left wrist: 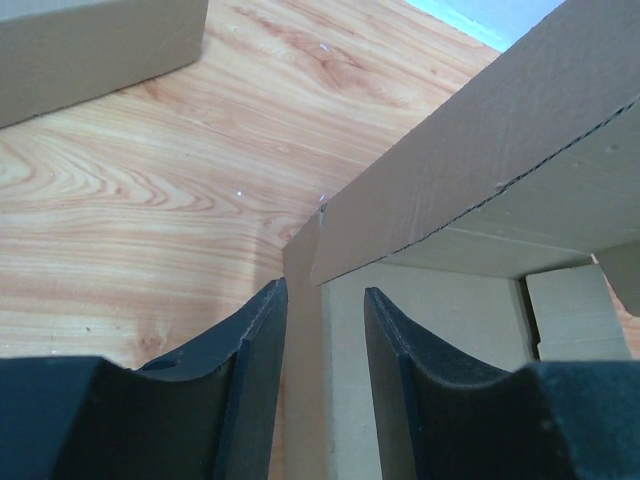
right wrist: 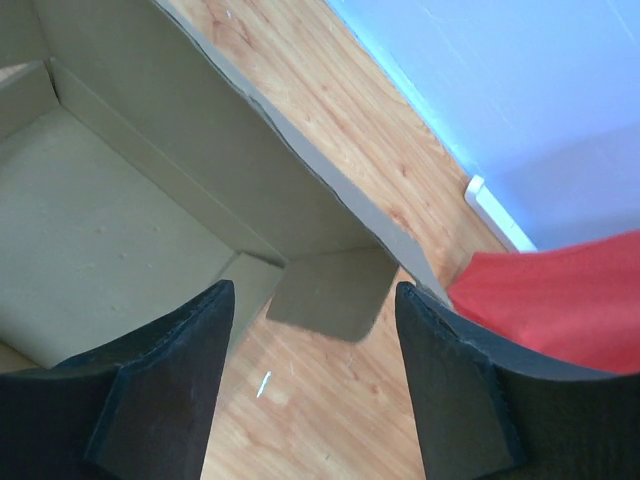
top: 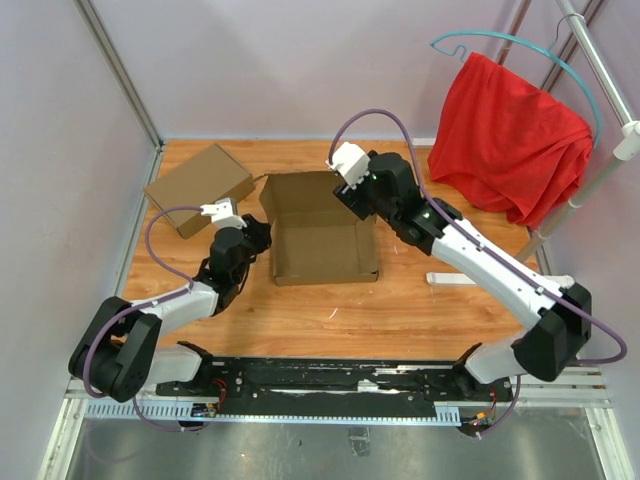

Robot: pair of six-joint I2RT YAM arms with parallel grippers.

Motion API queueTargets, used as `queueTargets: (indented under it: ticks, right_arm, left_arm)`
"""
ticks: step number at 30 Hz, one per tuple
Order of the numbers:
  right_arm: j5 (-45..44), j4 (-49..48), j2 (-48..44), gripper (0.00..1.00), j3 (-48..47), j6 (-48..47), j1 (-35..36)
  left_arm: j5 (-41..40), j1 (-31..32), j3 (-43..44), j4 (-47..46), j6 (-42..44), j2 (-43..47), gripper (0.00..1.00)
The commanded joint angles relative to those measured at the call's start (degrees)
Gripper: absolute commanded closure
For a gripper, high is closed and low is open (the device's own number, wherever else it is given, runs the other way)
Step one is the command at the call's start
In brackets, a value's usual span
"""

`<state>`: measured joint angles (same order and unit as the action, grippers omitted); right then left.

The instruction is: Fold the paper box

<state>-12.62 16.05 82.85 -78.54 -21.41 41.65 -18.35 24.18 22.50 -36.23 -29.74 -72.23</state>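
Paper box (top: 325,250) sits half-formed, open-topped, mid-counter (top: 420,305); left hand (left wrist: 325,295) straddles its left wall, probably to steady it (clamped or not: cannot tell), while right hand (right wrist: 315,295), open and empty, hovers over the far-right corner flap (right wrist: 335,300).

Right gripper (right wrist: 315,300) (jaws apart) over paper box (right wrist: 110,230) corner

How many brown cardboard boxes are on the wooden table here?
2: an open shallow brown cardboard box at the middle of the wooden table, and a closed brown cardboard box near its far-left corner.
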Motion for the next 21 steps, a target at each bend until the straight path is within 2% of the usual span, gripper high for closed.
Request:
queueTargets:
  ticks: [1, 6, 10, 15, 17, 21]
  right_arm:
    - [-2.08, -6.08, -8.69, 0.33, 6.93, 5.45, 0.36]
    - [-5.17, -6.75, -21.03, 0.28, 16.92, 17.78, 0.34]
    - [-9.94, -12.92, -27.88, 0.31, 29.56, 26.02, 0.36]
    - [-10.06, -21.03, -26.12, 0.36, 38.75, 29.46, 0.01]
    - [-9.13, -23.91, -24.45, 0.36, 39.61, 31.06, -1.50]
    - [-0.15, -29.96, -20.67, 0.37, 40.76, 34.62, -7.62]
  left_arm:
    - [-0.21, -0.19, 0.92, -4.19, 1.27, 0.28, 0.58]
    - [0.59, -0.19, 0.89, -4.71, 1.03, 1.62, 0.57]
    - [1.04, -0.19, 0.98, -4.46, 0.91, 3.74, 0.57]
    - [0.36, -0.18, 1.49, -2.85, 1.80, 6.35, 0.57]
    - [0.01, -0.18, 1.58, -2.58, 2.08, 7.15, 0.57]
    - [-0.20, -0.19, 2.63, -2.58, 2.20, 6.73, 0.57]
